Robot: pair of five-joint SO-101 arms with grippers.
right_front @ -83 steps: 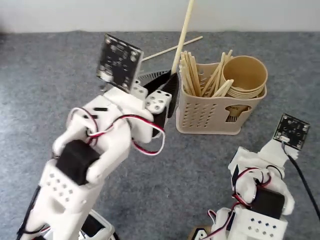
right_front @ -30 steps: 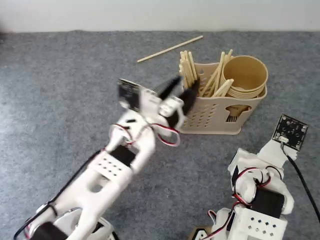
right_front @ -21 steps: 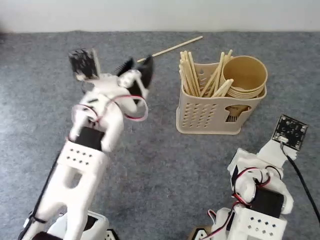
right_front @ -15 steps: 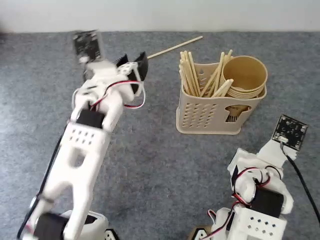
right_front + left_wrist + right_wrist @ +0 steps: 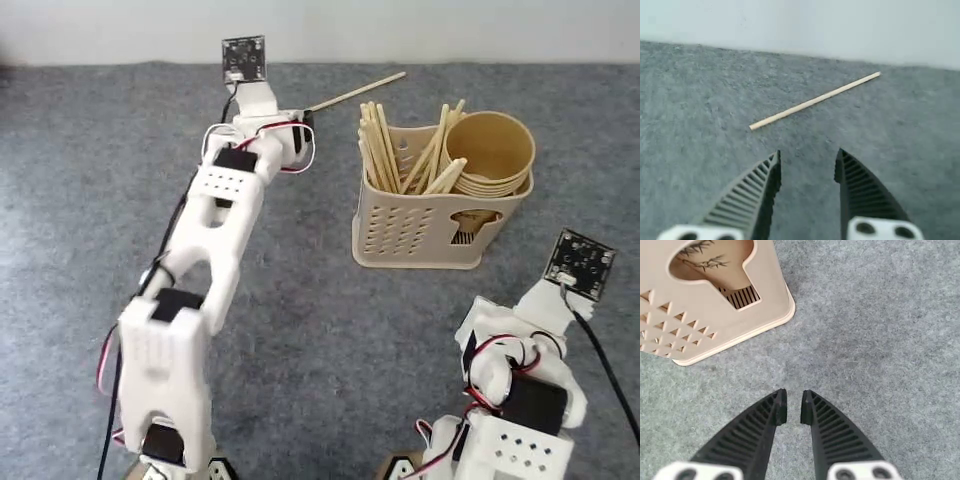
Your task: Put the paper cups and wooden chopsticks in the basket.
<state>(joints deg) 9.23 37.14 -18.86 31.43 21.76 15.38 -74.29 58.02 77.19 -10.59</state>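
One wooden chopstick [image 5: 352,94] lies loose on the grey carpet near the back wall, also seen as the chopstick [image 5: 815,100]. My left gripper [image 5: 807,157] is open and empty, just short of that stick's near end, with the left arm stretched far back [image 5: 303,122]. The beige basket [image 5: 415,235] holds several chopsticks [image 5: 385,150] on its left side and a stack of paper cups [image 5: 492,152] on its right. My right gripper [image 5: 792,405] hangs low over bare carpet in front of the basket [image 5: 715,335], fingers almost touching, nothing between them.
The white back wall [image 5: 320,30] runs right behind the loose chopstick. Grey carpet [image 5: 320,330] lies open to the left of and in front of the basket. The right arm's base [image 5: 515,420] stands at the front right.
The left arm held a chopstick over the basket, then came away without it, swung left and stretched back toward the loose chopstick. The right arm has stayed still.
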